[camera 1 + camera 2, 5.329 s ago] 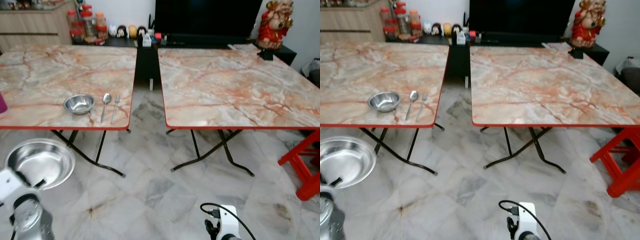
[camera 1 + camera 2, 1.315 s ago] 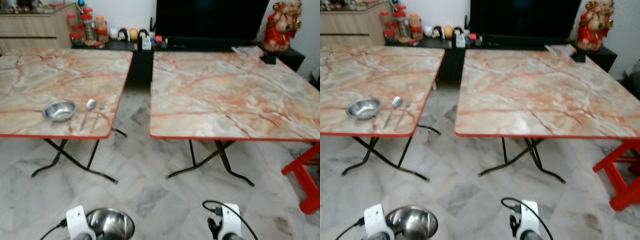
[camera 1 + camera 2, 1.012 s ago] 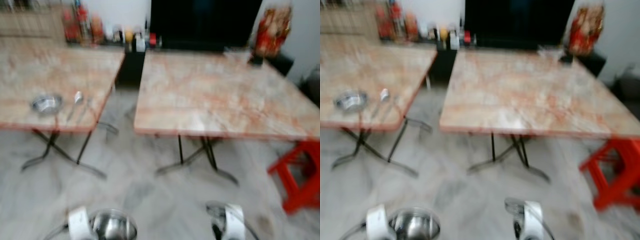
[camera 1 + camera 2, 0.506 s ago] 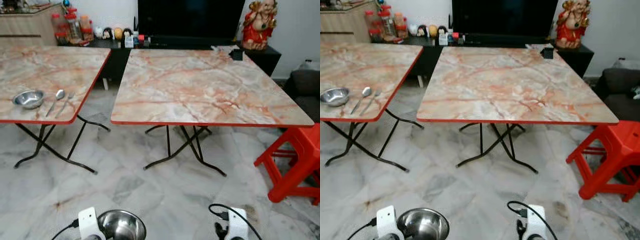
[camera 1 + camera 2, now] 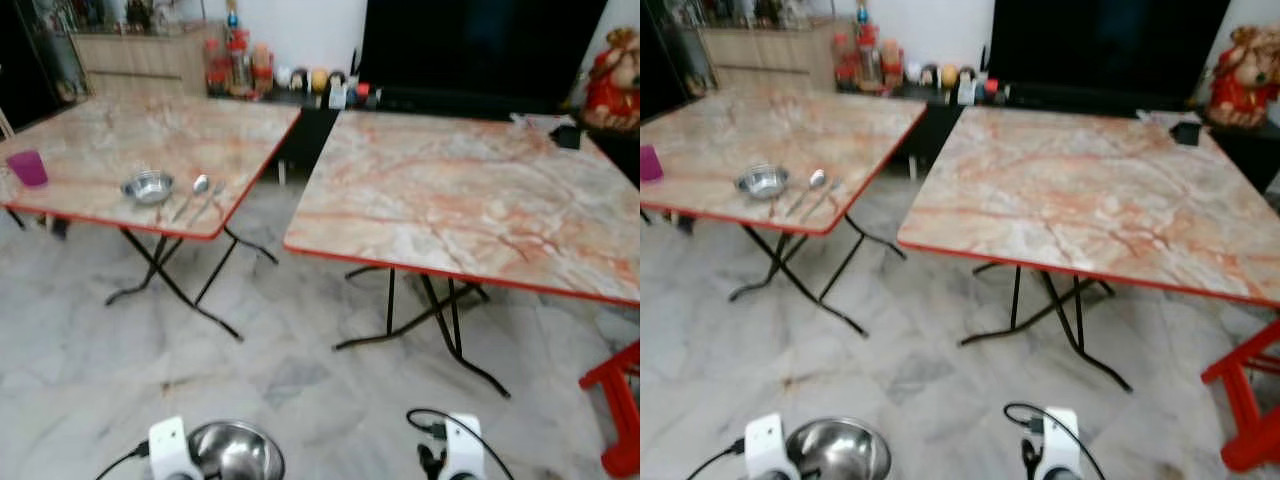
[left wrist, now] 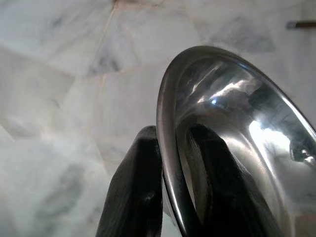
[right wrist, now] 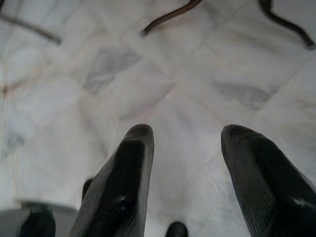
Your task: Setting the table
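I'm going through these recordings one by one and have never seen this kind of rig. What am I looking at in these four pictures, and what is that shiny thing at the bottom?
This is a walking humanoid robot with two arms, each ending in two long black fingers. The two wide pictures come from its head, looking down and forward; the other two come from a camera on each wrist, looking along the fingers.

The shiny thing is a steel bowl. The left gripper pinches its rim, one finger inside and one outside, well above the marble floor. The right gripper is open, holding nothing, above the same floor.

Ahead stand two marble-pattern folding tables. The left table already carries a small bowl, a spoon with a fork beside it, and a purple cup. The right table looks bare apart from something small and dark at its far corner.
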`<state>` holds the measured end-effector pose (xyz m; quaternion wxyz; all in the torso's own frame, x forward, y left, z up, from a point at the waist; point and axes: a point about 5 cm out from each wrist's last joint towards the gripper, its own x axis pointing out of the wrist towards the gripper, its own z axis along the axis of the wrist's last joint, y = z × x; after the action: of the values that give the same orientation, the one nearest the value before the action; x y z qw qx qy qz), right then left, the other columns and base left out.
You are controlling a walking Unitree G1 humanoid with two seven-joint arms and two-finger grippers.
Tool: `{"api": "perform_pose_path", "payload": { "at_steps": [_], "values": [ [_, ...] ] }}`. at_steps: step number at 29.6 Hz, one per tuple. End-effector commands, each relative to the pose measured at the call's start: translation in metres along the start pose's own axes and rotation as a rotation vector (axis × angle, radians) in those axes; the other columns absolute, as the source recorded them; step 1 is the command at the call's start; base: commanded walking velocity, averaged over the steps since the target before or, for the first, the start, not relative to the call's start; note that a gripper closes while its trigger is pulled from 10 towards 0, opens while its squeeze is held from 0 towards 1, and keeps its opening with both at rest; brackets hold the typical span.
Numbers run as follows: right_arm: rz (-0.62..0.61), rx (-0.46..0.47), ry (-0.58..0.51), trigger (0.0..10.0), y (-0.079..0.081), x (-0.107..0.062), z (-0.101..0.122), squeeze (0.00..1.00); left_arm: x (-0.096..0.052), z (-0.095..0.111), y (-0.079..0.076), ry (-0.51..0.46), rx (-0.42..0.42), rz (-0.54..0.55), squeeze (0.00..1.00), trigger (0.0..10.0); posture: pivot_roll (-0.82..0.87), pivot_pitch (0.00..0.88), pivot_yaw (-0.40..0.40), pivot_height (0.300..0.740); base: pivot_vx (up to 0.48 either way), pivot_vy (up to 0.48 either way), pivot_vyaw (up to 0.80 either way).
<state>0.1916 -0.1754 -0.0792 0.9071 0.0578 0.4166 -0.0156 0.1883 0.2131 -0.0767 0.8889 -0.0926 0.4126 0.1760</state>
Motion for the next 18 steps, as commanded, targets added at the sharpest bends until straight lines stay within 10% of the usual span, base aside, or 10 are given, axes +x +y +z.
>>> {"api": "perform_pose_path", "payload": {
  "at_steps": [1,18],
  "values": [
    [-0.034,0.002,0.019,10.0,-0.0118,-0.0035,-0.0072,0.0,0.0005,0.0028,-0.0135,-0.005,0.006,-0.038,0.0,10.0,0.03,0.0,-0.049,0.74,0.394,0.0,0.0],
    [-0.043,0.016,0.017,10.0,-0.0134,-0.0037,-0.007,0.0,0.0007,0.0085,-0.0166,-0.045,-0.097,-0.064,0.0,10.0,0.03,0.0,-0.047,0.74,0.291,0.0,0.0]
  ]
}}
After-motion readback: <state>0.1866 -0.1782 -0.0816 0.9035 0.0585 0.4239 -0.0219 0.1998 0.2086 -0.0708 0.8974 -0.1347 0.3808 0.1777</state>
